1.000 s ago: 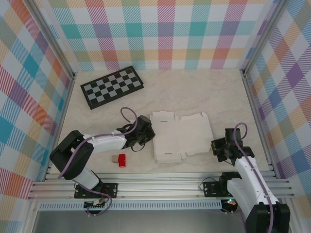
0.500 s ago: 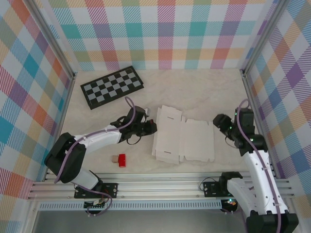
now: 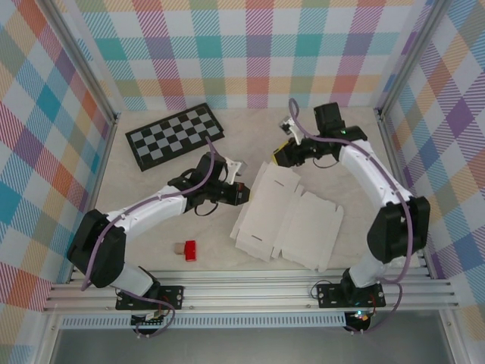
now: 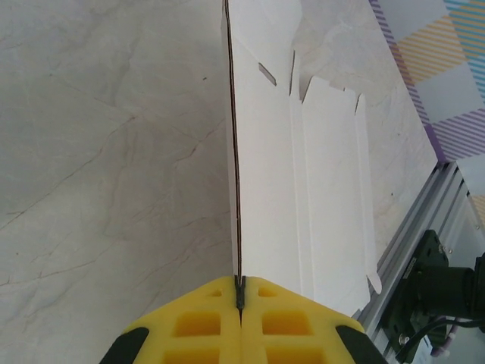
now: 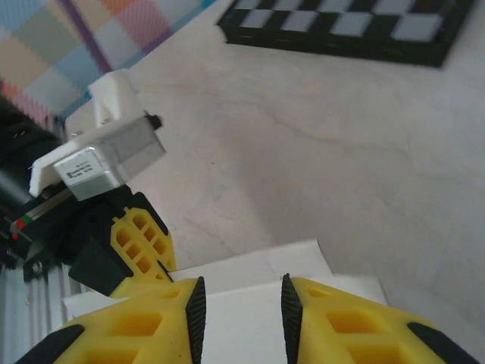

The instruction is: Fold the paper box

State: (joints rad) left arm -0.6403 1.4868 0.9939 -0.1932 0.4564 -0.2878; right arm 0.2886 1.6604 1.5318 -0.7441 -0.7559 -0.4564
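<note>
Robot lab cell, plaid walls [image 3: 258, 61], aluminium frame rails [image 3: 250, 286], marble-look tabletop [image 3: 382, 143]

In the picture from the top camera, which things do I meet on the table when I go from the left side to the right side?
checkerboard → left gripper, shut on the box's left edge → paper box

I find no legible text; the small label [image 5: 79, 170] on the grey module [image 5: 114, 150] is unreadably blurred.
</note>
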